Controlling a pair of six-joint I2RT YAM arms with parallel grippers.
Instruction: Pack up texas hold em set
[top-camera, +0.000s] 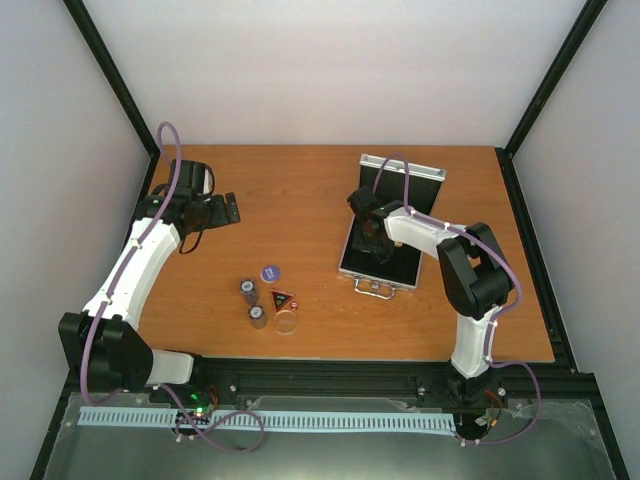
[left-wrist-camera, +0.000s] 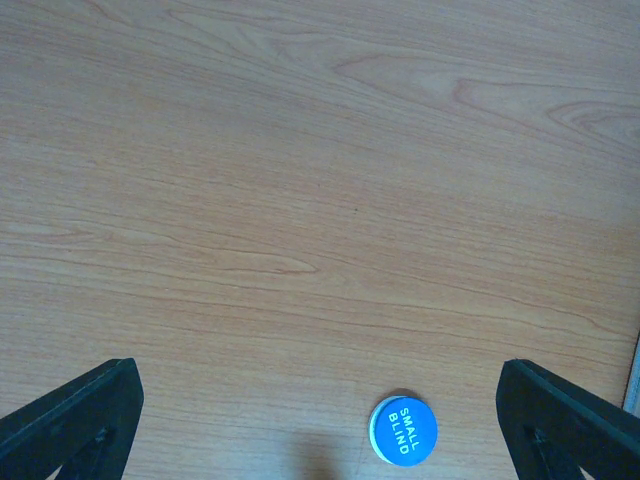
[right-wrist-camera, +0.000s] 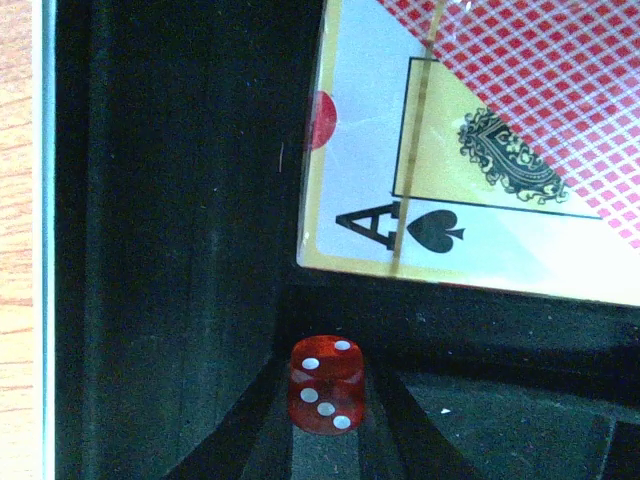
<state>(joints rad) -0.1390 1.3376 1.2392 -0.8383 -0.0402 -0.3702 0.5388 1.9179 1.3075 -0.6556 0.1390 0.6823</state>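
I see a wooden counter (top-camera: 300, 200) boxed in by white walls. The silver case (top-camera: 365, 265) lies open right of centre. The right jaws are inside it, closed on a red die (right-wrist-camera: 325, 385) just below the card box (right-wrist-camera: 480, 150). The left jaws are spread wide and empty at upper left. The Small Blind token (left-wrist-camera: 403, 430), chip stacks (top-camera: 248, 290), triangular token (top-camera: 282, 299) and clear token (top-camera: 286, 322) cluster lower centre.
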